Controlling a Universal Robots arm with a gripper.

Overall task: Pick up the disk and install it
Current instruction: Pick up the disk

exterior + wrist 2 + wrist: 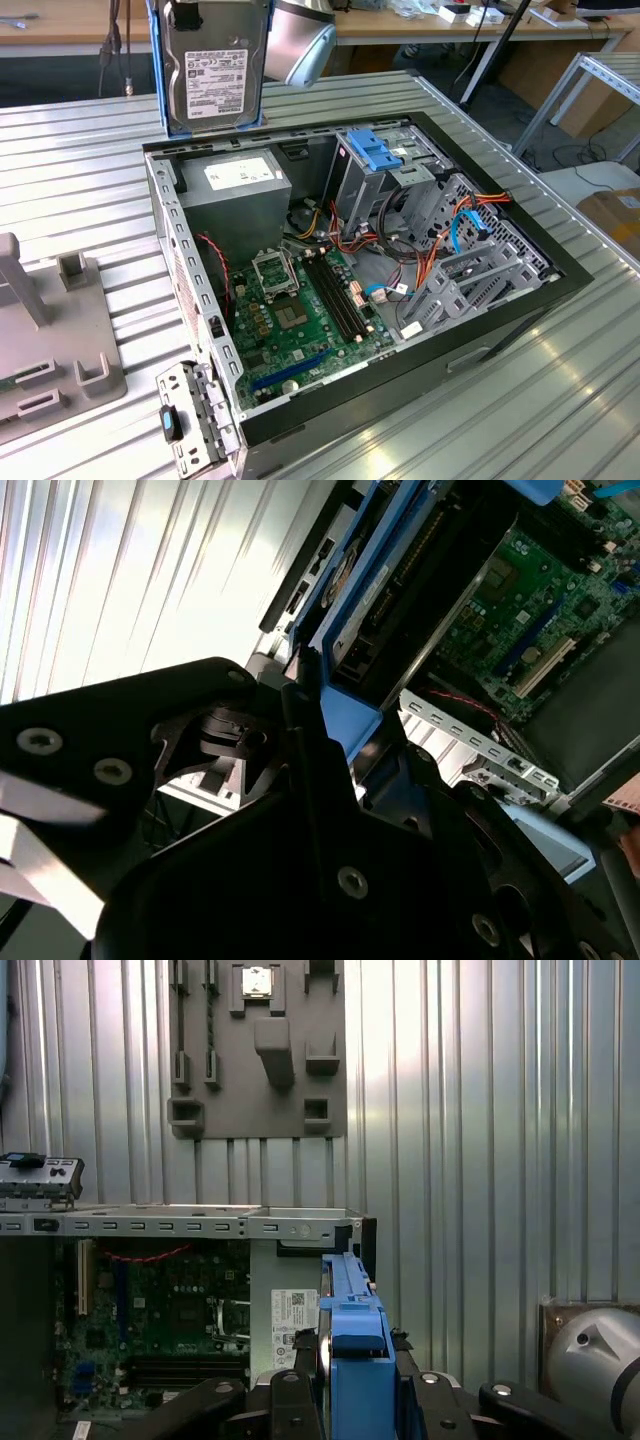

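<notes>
- Claw: gripper (352, 1378) closed narrowly on the disk (215, 70), with a black finger (290, 1385) against each side of the blue carrier frame (356, 1345). Nothing else held.
- Position: upright in the air and touching nothing, above the far rim of the open computer case (560, 275). Over the grey power supply (235, 190), toward the exterior view's left.
- Step in hand, as judged: carrying the drive over the case. Not yet seated in the drive bay (400, 190), which lies further toward the exterior view's right under a blue tab (378, 150).
- Done well, probably:
  - grip square on the frame rather than on bare metal;
  - drive plumb, without twist;
  - travel high enough to clear the case rim;
  - a wide berth for the orange and blue cables (470, 225) beside the bay.
- Appearance: flat silver-grey rectangle with a white printed label (215, 85) facing the exterior camera. Bright blue plastic along both long edges and the lower end.
- Handling, as judged: rigid and dense, with smooth faces, so liable to slip under a loose hold.
</notes>
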